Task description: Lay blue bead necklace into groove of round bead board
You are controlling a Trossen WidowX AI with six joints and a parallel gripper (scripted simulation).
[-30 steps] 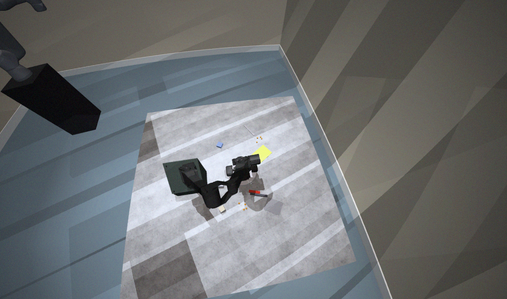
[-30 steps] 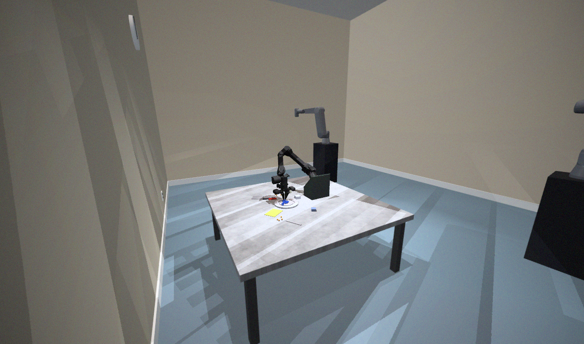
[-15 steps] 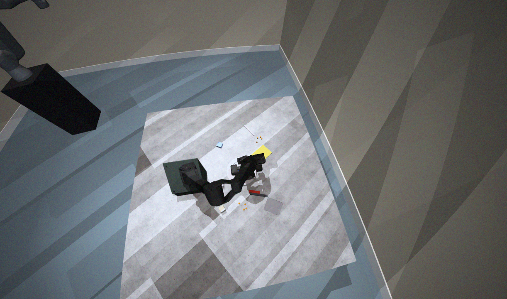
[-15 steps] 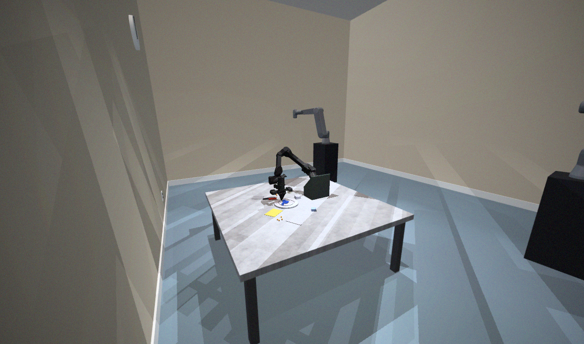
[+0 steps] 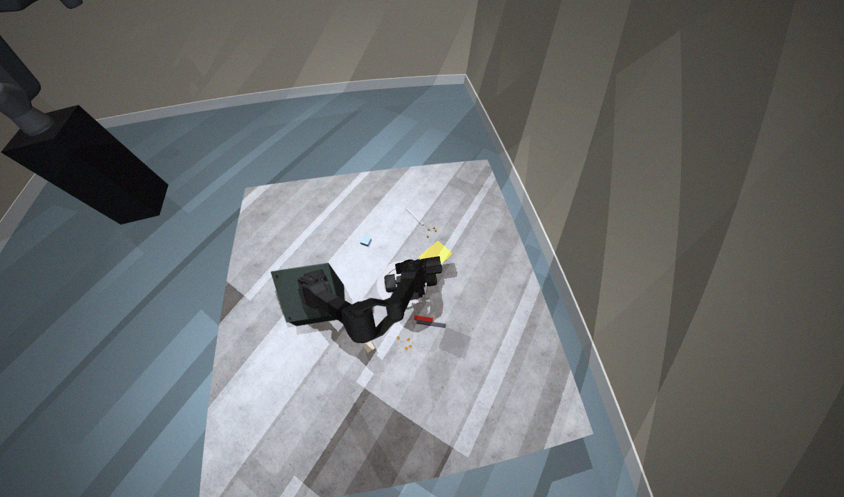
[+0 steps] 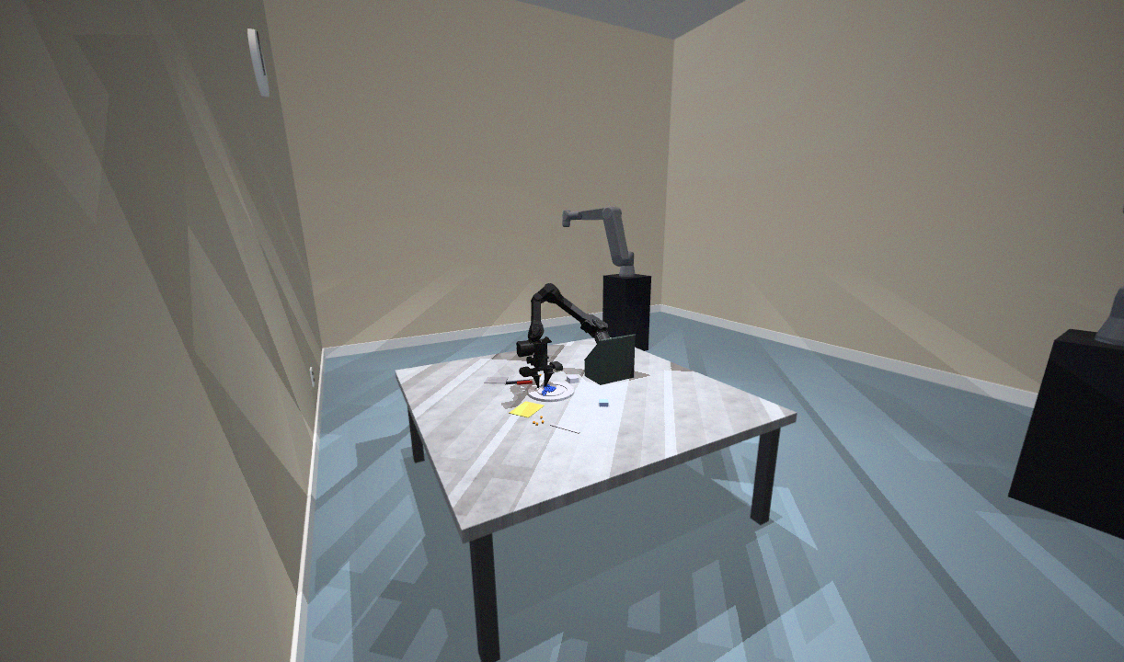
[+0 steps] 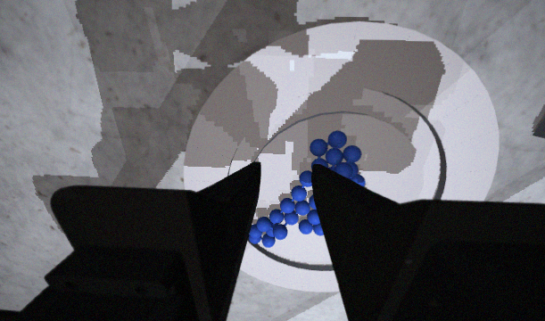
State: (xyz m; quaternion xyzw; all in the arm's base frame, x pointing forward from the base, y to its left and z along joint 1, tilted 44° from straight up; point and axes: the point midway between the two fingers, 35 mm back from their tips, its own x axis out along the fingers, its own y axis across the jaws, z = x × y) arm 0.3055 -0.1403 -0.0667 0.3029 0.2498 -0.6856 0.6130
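Blue bead necklace (image 7: 317,187), bunched in a loose heap of round glossy beads, lay inside the ring groove rather than along it. Round bead board (image 7: 470,134), pale and flat, rested on the tabletop (image 7: 40,111).

top: high overhead, looking steeply down, far from the worktop (image 5: 326,395)
exterior: distant room corner, eye height, facing the worktop (image 6: 632,449)
wrist: behind the end effector (image 7: 285,171), close, looking down
shared: round bead board (image 7: 473,129), seen by exterior (image 6: 559,394) and wrist
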